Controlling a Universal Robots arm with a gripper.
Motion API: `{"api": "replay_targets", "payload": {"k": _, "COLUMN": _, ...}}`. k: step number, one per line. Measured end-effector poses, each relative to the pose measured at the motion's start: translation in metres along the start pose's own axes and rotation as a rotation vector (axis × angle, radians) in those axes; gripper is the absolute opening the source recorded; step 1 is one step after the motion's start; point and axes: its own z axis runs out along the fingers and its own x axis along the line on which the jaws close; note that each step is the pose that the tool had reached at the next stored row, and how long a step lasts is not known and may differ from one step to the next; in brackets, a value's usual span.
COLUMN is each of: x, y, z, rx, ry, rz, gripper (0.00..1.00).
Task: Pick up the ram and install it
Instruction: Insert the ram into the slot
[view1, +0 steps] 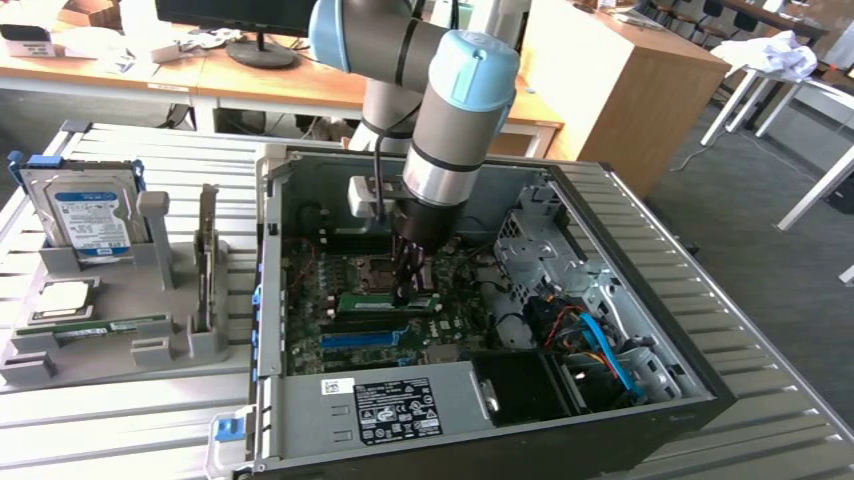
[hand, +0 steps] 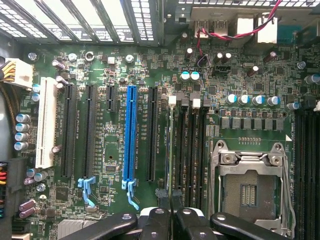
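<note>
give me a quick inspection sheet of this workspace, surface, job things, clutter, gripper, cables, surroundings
surface: slatted metal table carrying an open computer case and a grey parts holder.
job's things: a ram stick stands on the motherboard under the gripper; whether it is seated cannot be told. Another stick lies in the holder.
clutter: hard drive and processor chip in the holder.
gripper: gripper shut, down inside the case at the ram slots.
cables: blue cable in the case; red wires.
surroundings: wooden desks, monitor stand.
</note>
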Motion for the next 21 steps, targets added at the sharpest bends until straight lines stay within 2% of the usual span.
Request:
{"api": "replay_targets", "payload": {"k": 4, "x": -0.0001, "y": 0.0, "z": 0.0005, "rx": 0.0004, "ry": -0.0028, "rz": 0.0, "gripper": 0.13}}
{"api": "replay_targets", "payload": {"k": 21, "x": -0.0001, "y": -0.0001, "z": 0.0027, "rx": 0.0001, "ry": -0.0029, "rz": 0.005, "gripper": 0.13}}
